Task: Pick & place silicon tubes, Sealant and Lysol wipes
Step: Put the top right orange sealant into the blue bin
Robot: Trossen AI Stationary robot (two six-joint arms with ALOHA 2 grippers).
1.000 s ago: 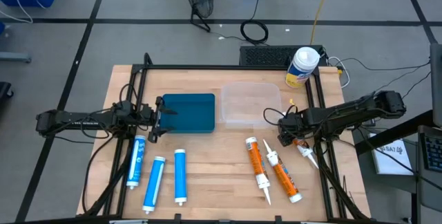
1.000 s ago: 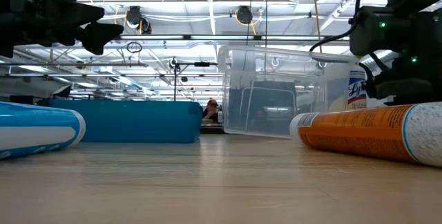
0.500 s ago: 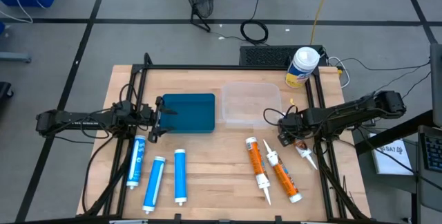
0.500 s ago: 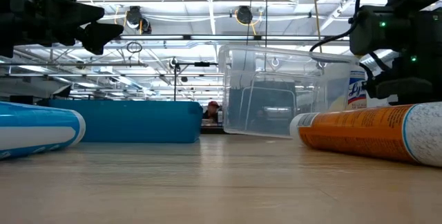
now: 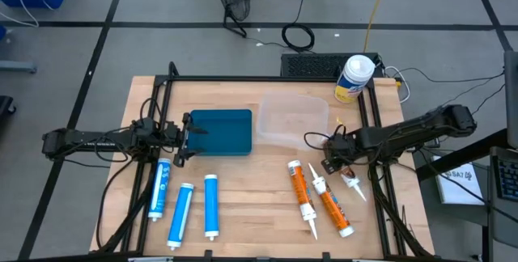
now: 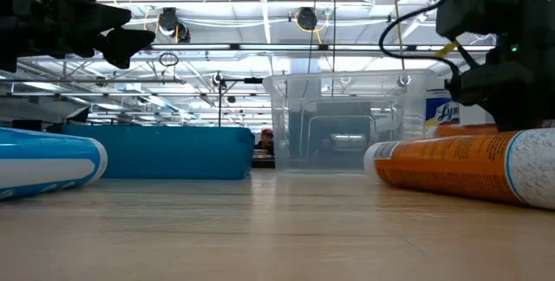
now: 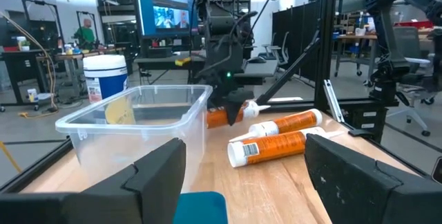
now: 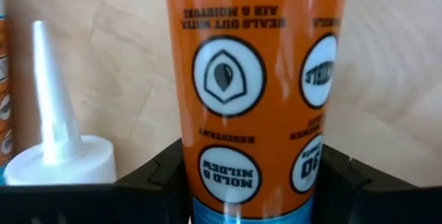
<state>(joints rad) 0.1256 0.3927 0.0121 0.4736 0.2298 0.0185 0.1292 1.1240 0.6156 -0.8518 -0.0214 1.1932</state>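
Note:
My right gripper (image 5: pixel 333 162) is shut on an orange sealant tube (image 8: pixel 254 79) near the table's right edge, beside the clear bin (image 5: pixel 293 121). The tube's white nozzle (image 5: pixel 354 188) points toward the near right. Two more orange tubes (image 5: pixel 301 197) (image 5: pixel 332 207) lie flat on the wood. Three blue silicon tubes (image 5: pixel 159 188) (image 5: pixel 180 213) (image 5: pixel 211 205) lie at the near left. The Lysol wipes (image 5: pixel 354 78) stand upright at the far right corner. My left gripper (image 5: pixel 182 137) waits open at the left end of the blue bin (image 5: pixel 220 131). My right gripper pinches the orange tube's round body (image 8: pixel 228 162) between its two fingers (image 8: pixel 155 179), on the half nearer the nozzle. The fingers come steeply from above and lie across the tube. The tube sits raised off the wood, its nozzle end slanting out past the gripper.
The clear bin and the blue bin stand side by side at mid-table. The black frame rails (image 5: pixel 376 124) run along both sides. A second tube's white nozzle (image 8: pixel 55 124) lies close beside the held tube. Bare wood (image 5: pixel 251 205) lies between the blue and orange tubes.
My right gripper has shut on the orange tube, then risen and drifted slightly toward the table's left, lifting the tube off the wood. The clear bin has shifted a little and now faces the low view more squarely.

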